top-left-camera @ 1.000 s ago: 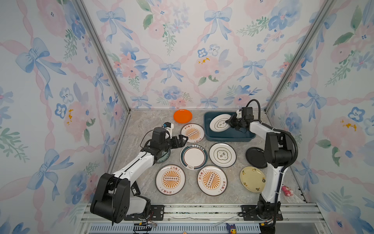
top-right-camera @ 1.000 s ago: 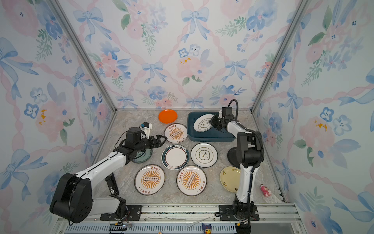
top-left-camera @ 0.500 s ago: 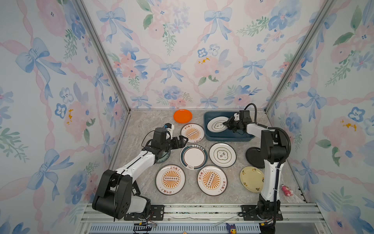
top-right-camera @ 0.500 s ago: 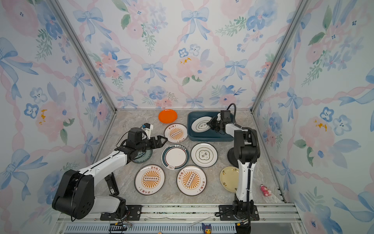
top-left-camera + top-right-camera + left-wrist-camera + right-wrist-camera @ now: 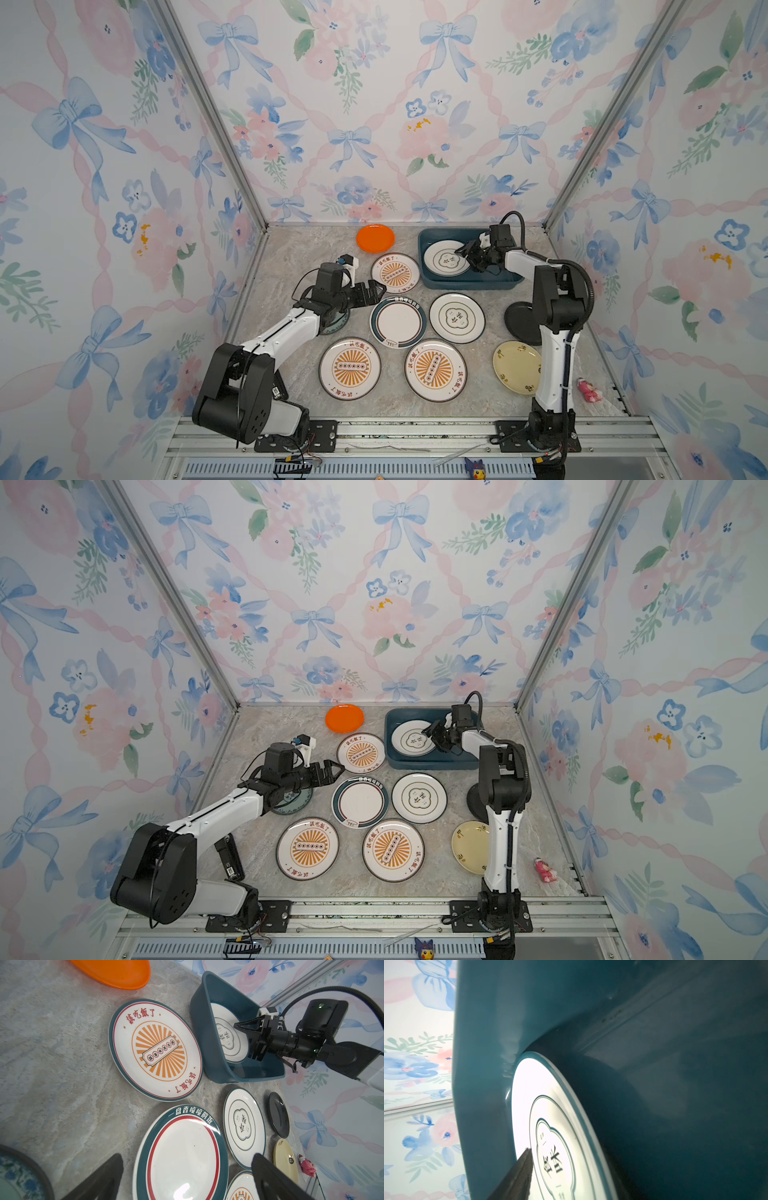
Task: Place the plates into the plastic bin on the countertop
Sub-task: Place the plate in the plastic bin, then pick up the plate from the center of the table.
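The dark teal plastic bin [image 5: 469, 284] stands at the back right of the countertop [image 5: 299, 257]. A white plate with a green emblem [image 5: 444, 257] lies inside it against the left wall. My right gripper [image 5: 469, 253] reaches into the bin with its jaws apart astride that plate's rim; one finger [image 5: 517, 1178] hangs over the plate's face [image 5: 554, 1126]. My left gripper [image 5: 374, 291] is open and holds nothing. It hovers between a sunburst plate [image 5: 155, 1051] and the navy-rimmed plate [image 5: 182, 1159]. A teal plate [image 5: 334, 324] is mostly hidden under the left arm.
Loose on the countertop are an orange plate [image 5: 375, 238], two more sunburst plates [image 5: 350, 368] [image 5: 435, 370], a second green-emblem plate [image 5: 457, 318], a black plate [image 5: 521, 322] and a pale yellow plate [image 5: 515, 368]. A pink toy [image 5: 588, 390] lies at the front right.
The right gripper lowered the tilted green-emblem plate into the bin and its jaws came apart. The left arm barely moved.
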